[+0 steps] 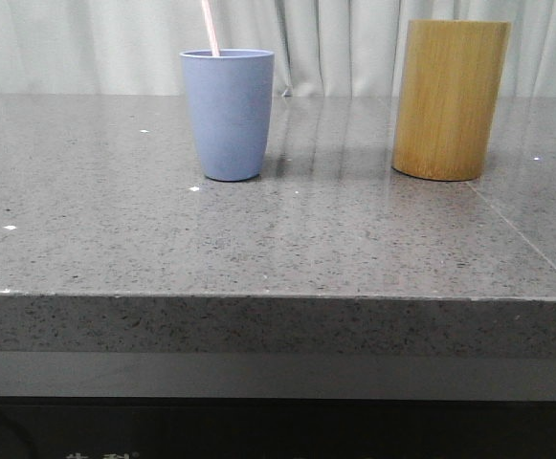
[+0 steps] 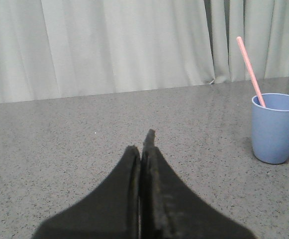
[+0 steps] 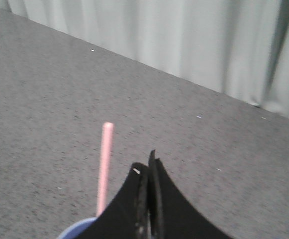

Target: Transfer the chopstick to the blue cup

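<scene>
The blue cup stands upright on the grey stone table, left of centre. A pink chopstick leans inside it, its upper end running out of the front view. The left wrist view shows the blue cup and the chopstick off to one side, well apart from my left gripper, which is shut and empty. My right gripper is shut and empty too, hovering above the cup rim, beside the chopstick and not touching it. Neither gripper appears in the front view.
A taller tan bamboo cylinder stands upright at the right of the table, apart from the cup. Pale curtains hang behind the table. The table's front edge runs across the lower front view.
</scene>
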